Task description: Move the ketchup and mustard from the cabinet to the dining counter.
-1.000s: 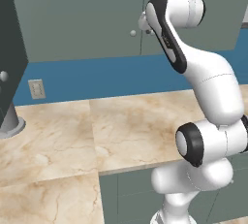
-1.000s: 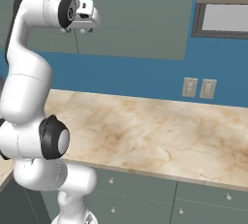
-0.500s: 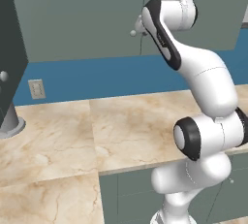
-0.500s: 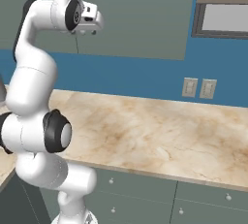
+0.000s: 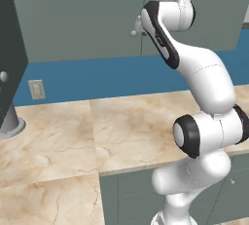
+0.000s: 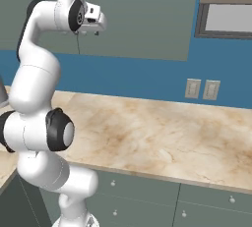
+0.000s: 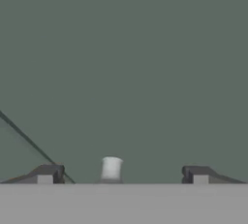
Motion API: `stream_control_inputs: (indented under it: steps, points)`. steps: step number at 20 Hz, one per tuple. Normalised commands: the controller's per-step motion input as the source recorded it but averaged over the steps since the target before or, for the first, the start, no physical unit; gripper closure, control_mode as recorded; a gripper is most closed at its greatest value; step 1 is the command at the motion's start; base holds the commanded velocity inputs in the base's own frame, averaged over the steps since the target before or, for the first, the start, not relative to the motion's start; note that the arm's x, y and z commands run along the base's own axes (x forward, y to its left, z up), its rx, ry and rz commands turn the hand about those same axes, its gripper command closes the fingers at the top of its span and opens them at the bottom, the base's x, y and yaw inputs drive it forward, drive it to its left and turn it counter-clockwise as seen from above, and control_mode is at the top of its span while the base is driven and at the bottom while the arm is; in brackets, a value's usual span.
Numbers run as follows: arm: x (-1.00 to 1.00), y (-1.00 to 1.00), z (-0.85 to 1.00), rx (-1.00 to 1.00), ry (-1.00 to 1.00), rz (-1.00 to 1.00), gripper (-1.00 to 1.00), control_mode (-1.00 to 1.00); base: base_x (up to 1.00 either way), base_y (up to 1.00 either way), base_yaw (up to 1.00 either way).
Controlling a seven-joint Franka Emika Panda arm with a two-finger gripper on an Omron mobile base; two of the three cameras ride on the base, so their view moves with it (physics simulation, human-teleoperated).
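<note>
I have the two-finger gripper (image 7: pixel 122 174) spread wide, its dark fingertips (image 7: pixel 47 173) on either side of the small round pale knob (image 7: pixel 111 168), not touching it. Right ahead, both flat doors of the grey-green wall cabinet (image 7: pixel 135 63) are closed, so I can't see inside.

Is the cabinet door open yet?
No, the cabinet doors sit flat and shut, with the open end effector straddling a pale knob.
</note>
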Motion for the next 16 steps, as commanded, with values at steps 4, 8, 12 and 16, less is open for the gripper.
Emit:
stream_control_inputs:
  steps: [4, 8, 12, 16]
  points:
    - [0.2, 0.02, -0.02, 0.0, 0.0, 0.0, 1.0, -1.0, 0.0, 0.0, 0.0]
    - [0.0, 0.0, -0.01, 0.0, -0.01, 0.0, 1.0, -1.0, 0.0, 0.0, 0.0]
    - [-0.35, -0.18, 0.0, 0.0, -0.05, 0.0, 1.0, -1.0, 0.0, 0.0, 0.0]
    - [-0.76, -0.43, 0.0, 0.0, -0.04, 0.0, 1.0, -1.0, 0.0, 0.0, 0.0]
